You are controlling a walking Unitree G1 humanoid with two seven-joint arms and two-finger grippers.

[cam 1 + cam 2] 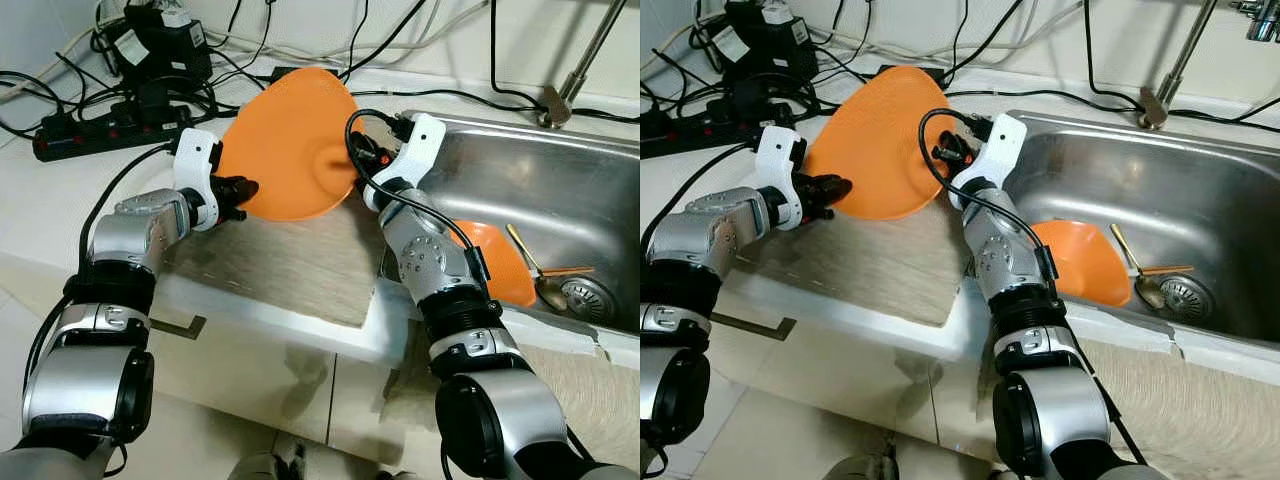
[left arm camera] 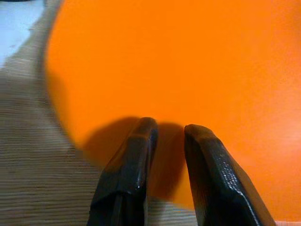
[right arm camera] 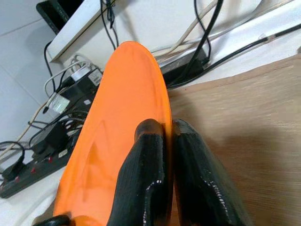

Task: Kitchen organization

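Above the desk [image 1: 300, 270] beside the sink [image 1: 560, 190], my right hand [image 3: 167, 136] is clamped on the rim of the tilted orange plate [image 1: 290, 140], stiff, light, probably slick, while my left hand [image 2: 164, 136], fingers slightly apart, is at its upper face.

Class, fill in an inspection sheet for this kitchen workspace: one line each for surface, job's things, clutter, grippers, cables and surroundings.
Surface: wood-grain countertop beside a stainless steel sink.
Job's things: large round orange plastic plate, tilted on edge over the counter; smaller orange plastic bowl in the sink.
Clutter: gold metal spoon in the sink near the drain.
Grippers: right gripper shut on the plate's rim; left gripper at the plate's opposite edge, fingers slightly apart.
Cables: black power strip and tangled black cables behind the plate.
Surroundings: metal tap, pale wall, white cabinet front.
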